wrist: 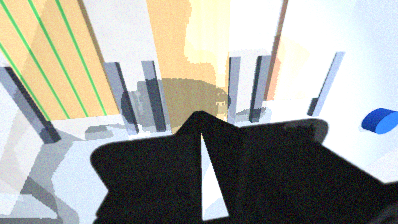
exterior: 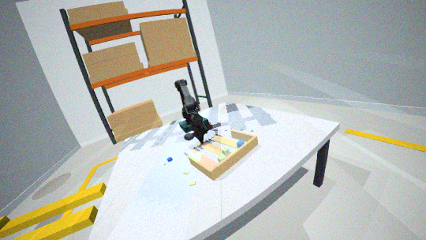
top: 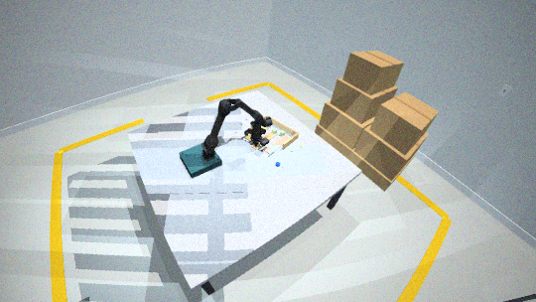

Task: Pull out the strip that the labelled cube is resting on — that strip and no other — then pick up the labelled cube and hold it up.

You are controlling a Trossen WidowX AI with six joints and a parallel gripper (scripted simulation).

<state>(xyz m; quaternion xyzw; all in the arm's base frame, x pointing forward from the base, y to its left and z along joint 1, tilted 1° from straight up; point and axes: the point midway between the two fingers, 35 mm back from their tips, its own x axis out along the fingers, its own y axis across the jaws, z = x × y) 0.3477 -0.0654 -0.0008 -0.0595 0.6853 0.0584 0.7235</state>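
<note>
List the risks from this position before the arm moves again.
1. The jaws of the gripper are shut with nothing between them, so a pull now would move no strip.
2. Several strips lie side by side in the tray; the yellow strip ahead may not be the labelled cube's, since the cube is not identifiable.
3. The upright dividers stand close and could snag.

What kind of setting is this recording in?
Probably a warehouse or stockroom work cell: a metal rack loaded with cardboard boxes, more stacked boxes beside the table, and yellow floor lines around it.
</note>
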